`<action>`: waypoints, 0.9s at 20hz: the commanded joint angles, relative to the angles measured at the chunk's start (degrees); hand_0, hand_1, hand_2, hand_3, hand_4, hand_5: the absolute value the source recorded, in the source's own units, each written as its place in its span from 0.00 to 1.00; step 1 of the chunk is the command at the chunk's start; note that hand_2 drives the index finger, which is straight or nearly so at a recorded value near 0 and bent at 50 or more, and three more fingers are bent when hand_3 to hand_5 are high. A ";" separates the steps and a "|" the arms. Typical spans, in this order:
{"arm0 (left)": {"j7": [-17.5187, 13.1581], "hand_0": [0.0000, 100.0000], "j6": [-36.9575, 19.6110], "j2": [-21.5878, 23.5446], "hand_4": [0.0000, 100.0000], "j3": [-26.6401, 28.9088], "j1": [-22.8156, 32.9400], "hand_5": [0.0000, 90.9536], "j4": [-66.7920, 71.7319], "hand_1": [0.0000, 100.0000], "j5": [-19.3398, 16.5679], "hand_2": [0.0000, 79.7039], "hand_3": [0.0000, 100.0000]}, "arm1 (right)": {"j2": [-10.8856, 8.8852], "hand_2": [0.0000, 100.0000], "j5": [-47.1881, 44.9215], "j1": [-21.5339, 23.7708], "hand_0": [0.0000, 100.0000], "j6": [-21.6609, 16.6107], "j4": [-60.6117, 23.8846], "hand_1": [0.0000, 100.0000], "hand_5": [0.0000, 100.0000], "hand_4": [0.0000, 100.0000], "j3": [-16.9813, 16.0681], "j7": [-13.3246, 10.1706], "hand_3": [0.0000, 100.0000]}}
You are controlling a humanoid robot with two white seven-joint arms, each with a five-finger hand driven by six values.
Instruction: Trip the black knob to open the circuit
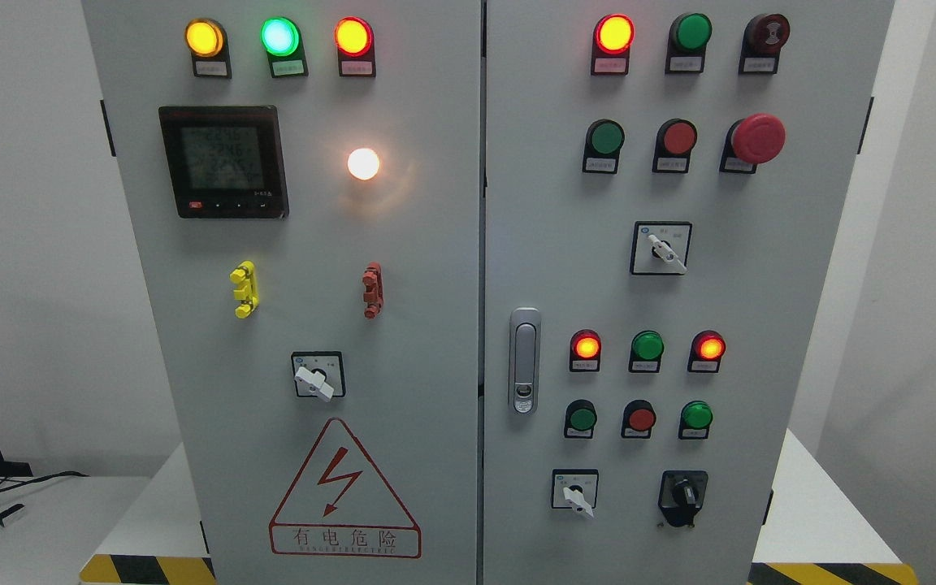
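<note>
Head view, single frame: a grey sheet-metal electrical cabinet with two doors fills the picture, standing on a white worktop with yellow-and-black hazard tape along its front edge. Neither robot hand is in view, so whether the fingers are spread, pressed together or pinching anything cannot be told. The task's thing, the black rotary knob on a black base, sits at the lower right of the right-hand door, in the bottom row, well to the right of a white-handled selector switch in a square black frame and below a small green round pushbutton. The knob's pointer looks roughly upright, tipped slightly left; its exact position marks are too small to read. Several round indicator lamps are lit, among them the two small red lamps in the row above the pushbuttons, and a bare white bulb glows on the left door. Judgement: the task is at its start, right arm already moving, circuit apparently live. The next move calls for an arm to come in low on the right, fingers closing on the knob's narrow grip without brushing the green pushbutton, then a firm twist.
</note>
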 commanded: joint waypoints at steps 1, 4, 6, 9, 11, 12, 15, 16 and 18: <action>-0.01 0.12 0.03 0.03 0.00 0.00 0.00 0.00 0.06 0.39 -1.76 0.00 0.00 | 1.05 0.38 0.00 0.57 0.20 -8.46 -18.10 0.58 0.76 0.71 -2.10 -0.37 0.68; -0.01 0.12 0.03 -0.06 0.00 0.00 0.00 0.00 -0.03 0.39 -1.76 0.00 0.00 | 1.05 0.37 0.00 0.22 0.20 -8.37 -21.89 0.58 0.76 0.71 -2.37 -0.90 0.67; -0.01 0.12 0.03 0.03 0.00 0.00 0.00 0.00 -0.03 0.39 -1.76 0.00 0.00 | 1.05 0.36 0.00 0.21 0.21 -8.37 -25.22 0.58 0.76 0.71 -2.89 -0.99 0.66; -0.01 0.12 0.03 -0.06 0.00 0.00 0.00 0.00 0.06 0.39 -1.76 0.00 0.00 | 1.23 0.35 0.17 0.04 0.21 -8.11 -30.32 0.58 0.78 0.71 -3.77 -0.90 0.65; -0.01 0.12 0.03 -0.06 0.00 0.00 0.00 0.00 -0.03 0.39 -1.76 0.00 0.00 | 1.23 0.35 0.35 -0.57 0.21 -7.67 -32.61 0.59 0.80 0.72 -3.77 -0.81 0.67; -0.01 0.12 0.03 -0.06 0.00 0.00 0.00 0.00 -0.03 0.39 -1.76 0.00 0.00 | 1.14 0.35 0.52 -1.27 0.21 -7.50 -32.88 0.59 0.80 0.72 -3.60 -0.73 0.68; -0.01 0.12 0.03 0.03 0.00 0.00 0.00 0.00 0.06 0.39 -1.76 0.00 0.00 | 1.05 0.36 0.61 -3.82 0.20 -5.92 -33.94 0.56 0.81 0.72 -3.51 -0.55 0.69; -0.01 0.12 0.03 -0.06 0.00 0.00 0.00 0.00 -0.03 0.39 -1.76 0.00 0.00 | 0.96 0.36 0.61 -4.35 0.20 -4.78 -34.55 0.56 0.81 0.72 -3.51 -0.55 0.69; -0.01 0.12 0.03 0.03 0.00 0.00 0.00 0.00 0.06 0.39 -1.76 0.00 0.00 | 0.61 0.36 0.53 -5.58 0.21 -2.49 -36.13 0.56 0.81 0.72 -3.51 -0.55 0.69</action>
